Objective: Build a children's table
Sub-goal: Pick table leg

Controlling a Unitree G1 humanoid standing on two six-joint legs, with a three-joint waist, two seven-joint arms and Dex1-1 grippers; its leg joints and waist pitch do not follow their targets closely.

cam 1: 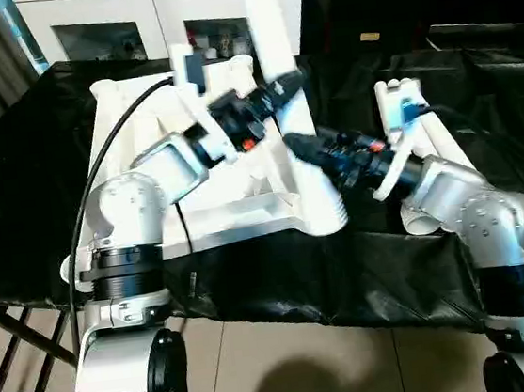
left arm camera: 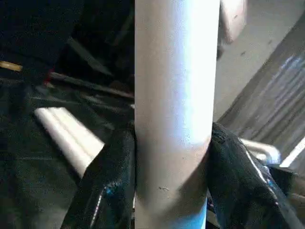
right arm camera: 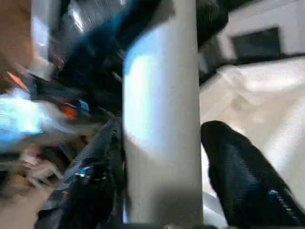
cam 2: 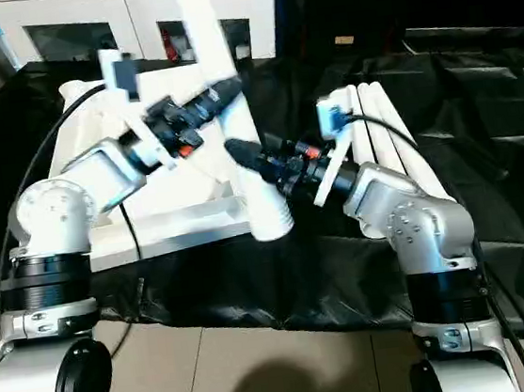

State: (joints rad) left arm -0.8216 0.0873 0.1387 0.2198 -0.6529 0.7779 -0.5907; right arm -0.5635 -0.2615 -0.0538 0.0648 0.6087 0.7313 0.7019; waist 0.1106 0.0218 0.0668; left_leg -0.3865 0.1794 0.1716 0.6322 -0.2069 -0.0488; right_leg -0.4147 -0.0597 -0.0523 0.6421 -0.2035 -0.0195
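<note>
Both the left end effector and right end effector clamp one white leg above the upturned tabletop.

The white leg runs off the frame's top, its upper end cut away above the left gripper. Below the right gripper, the leg covers part of the tabletop. In the right wrist view everything past the fingers smears into blur. Spare legs vanish behind the right forearm.
</note>
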